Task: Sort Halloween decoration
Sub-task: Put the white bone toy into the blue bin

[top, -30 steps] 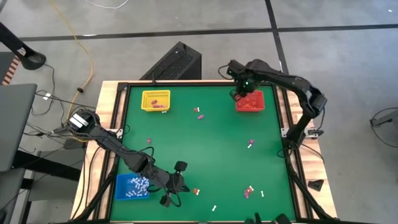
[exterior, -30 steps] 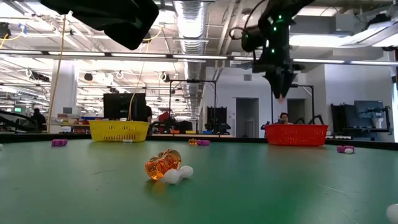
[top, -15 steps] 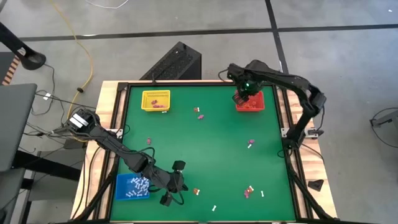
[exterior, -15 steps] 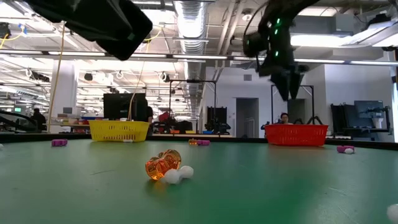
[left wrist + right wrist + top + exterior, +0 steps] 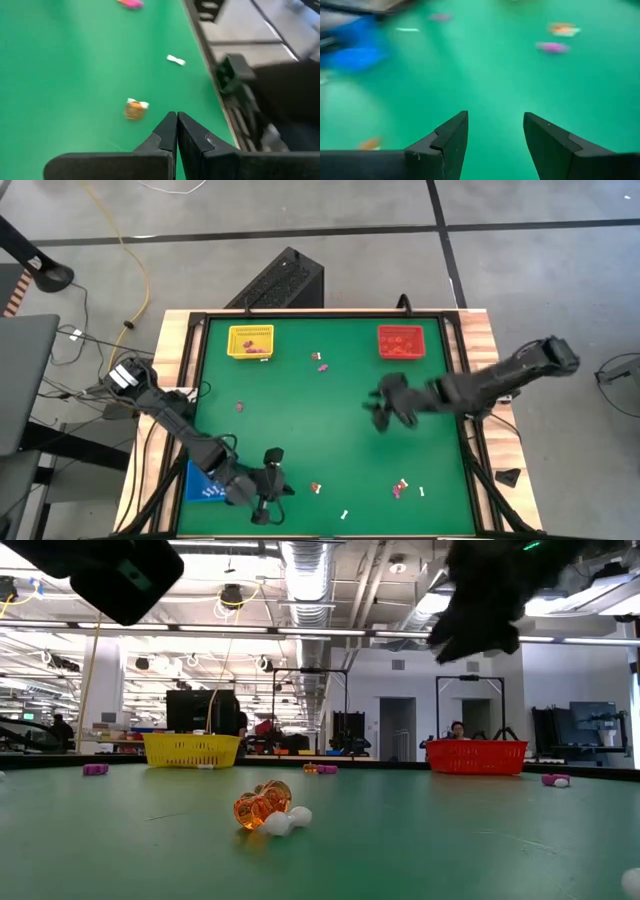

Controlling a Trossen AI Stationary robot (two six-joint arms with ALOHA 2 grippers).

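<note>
Table point(image 5: 330, 430), green top, seen from above w/ both arms over it.

Left gripper point(image 5: 266, 485): we're seeing it hanging over the near edge of the table, just beside the blue tray point(image 5: 200, 488); in its wrist view the two dark fingers point(image 5: 167, 132) are pressing together, closed on nothing.

Right gripper point(image 5: 380, 406): hanging over the table's right-centre, well apart from the red tray point(image 5: 402, 342); wrist view is showing its fingers point(image 5: 451, 135) spread wide, nothing between them.

Trays: yellow tray point(image 5: 250, 341) at the far left corner, red at the far right, blue at the near left, holding white bits.

Trinkets, loose on the green:
- orange trinket point(image 5: 260, 806) touching a white trinket point(image 5: 285, 822), near the left gripper; same pair in the left wrist view.
- pink trinket, and an orange one touching a white one, between the yellow and red trays.
- pink trinket point(image 5: 240, 406) toward the left side.
- white stick point(image 5: 344, 513) at the near edge.
- small cluster point(image 5: 401, 486) near the right front, pink and white; possibly some orange, too small to tell.
</note>
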